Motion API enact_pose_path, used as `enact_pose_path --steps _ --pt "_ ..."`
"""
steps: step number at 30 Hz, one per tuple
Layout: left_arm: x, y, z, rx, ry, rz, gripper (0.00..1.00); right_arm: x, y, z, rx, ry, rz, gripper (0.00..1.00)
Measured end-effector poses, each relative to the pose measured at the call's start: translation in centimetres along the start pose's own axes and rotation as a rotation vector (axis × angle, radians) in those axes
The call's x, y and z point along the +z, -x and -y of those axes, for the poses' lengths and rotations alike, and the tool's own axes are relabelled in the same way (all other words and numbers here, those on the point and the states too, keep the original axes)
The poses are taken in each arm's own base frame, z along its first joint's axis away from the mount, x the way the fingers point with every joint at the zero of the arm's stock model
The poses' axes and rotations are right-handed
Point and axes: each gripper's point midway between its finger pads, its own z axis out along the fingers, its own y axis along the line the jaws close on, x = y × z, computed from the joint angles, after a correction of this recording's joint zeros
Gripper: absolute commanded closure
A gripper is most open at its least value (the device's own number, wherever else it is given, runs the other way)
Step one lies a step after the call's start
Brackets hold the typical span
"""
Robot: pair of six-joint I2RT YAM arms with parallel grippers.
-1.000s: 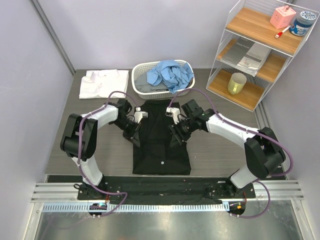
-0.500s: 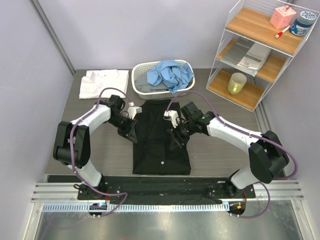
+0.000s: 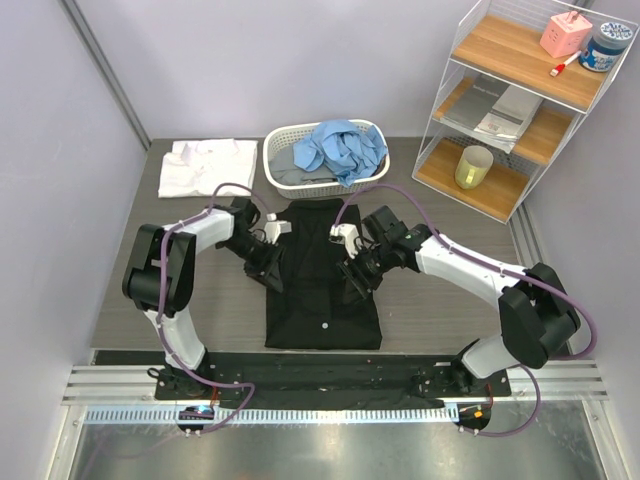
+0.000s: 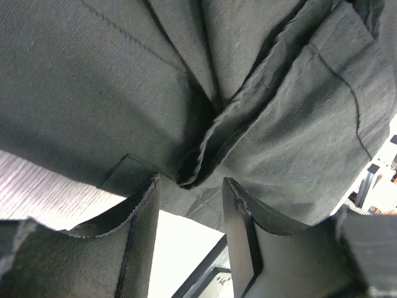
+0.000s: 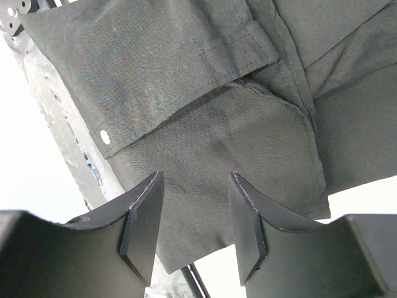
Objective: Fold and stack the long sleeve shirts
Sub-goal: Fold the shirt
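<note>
A black long sleeve shirt [image 3: 322, 300] lies flat in the middle of the table, sleeves folded in, collar toward the basket. My left gripper [image 3: 271, 268] stands open at its left edge; in the left wrist view the fingertips [image 4: 189, 186] sit just short of a bunched fold of black cloth [image 4: 205, 149], with the end of the fold between them. My right gripper [image 3: 352, 277] is open over the shirt's right side, and its fingertips [image 5: 193, 180] hover above folded black cloth [image 5: 217, 124], near a white button [image 5: 105, 136]. A folded white shirt [image 3: 205, 166] lies at the back left. A light blue shirt [image 3: 340, 148] is heaped in the basket.
The white slatted basket [image 3: 281, 140] stands behind the black shirt's collar. A wire shelf unit [image 3: 520, 100] with wooden boards stands at the back right, holding a yellow cup [image 3: 472, 167] and small items. Grey walls close in both sides.
The left gripper's jaws have spread apart and let the cloth go at the shirt's left edge. The right gripper has shifted a little toward the front over the shirt, its jaws unchanged.
</note>
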Motion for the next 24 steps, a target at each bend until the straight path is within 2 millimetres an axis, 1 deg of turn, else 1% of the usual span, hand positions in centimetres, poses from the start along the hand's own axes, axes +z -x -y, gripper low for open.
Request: enact_pose_path --steps 4,5,6,7,8,10,14,16,20,24 --pt "0.2 0.3 0.1 0.011 -0.002 0.010 0.58 0.0 0.0 0.0 -0.006 0.000 0.000 0.48" --pt "0.2 0.4 0.1 0.010 -0.002 0.012 0.60 0.0 0.0 0.0 -0.007 0.000 0.000 0.48" --pt "0.2 0.5 0.2 0.009 -0.003 0.013 0.65 0.0 0.0 0.0 -0.007 -0.001 0.000 0.46" --pt "0.3 0.5 0.2 0.005 -0.005 0.016 0.82 0.0 0.0 0.0 -0.008 0.000 0.000 0.45" --pt "0.3 0.6 0.2 0.000 -0.007 0.017 0.89 0.0 0.0 0.0 -0.008 0.000 0.000 0.45" --pt "0.4 0.5 0.2 -0.006 -0.012 0.014 1.00 0.0 0.0 0.1 -0.012 0.000 0.000 0.44" --pt "0.1 0.1 0.2 -0.012 -0.002 -0.003 1.00 0.1 0.0 0.0 -0.032 0.002 -0.002 0.47" --pt "-0.5 -0.2 0.3 -0.016 0.014 -0.018 1.00 0.3 -0.1 -0.4 -0.058 0.005 -0.011 0.49" --pt "-2.4 -0.4 0.6 -0.007 0.055 -0.021 1.00 1.3 -0.6 -2.2 -0.150 0.022 -0.045 0.53" --pt "-3.9 0.5 0.8 0.003 0.086 -0.002 1.00 2.4 -0.7 -4.0 -0.241 0.028 -0.071 0.54"
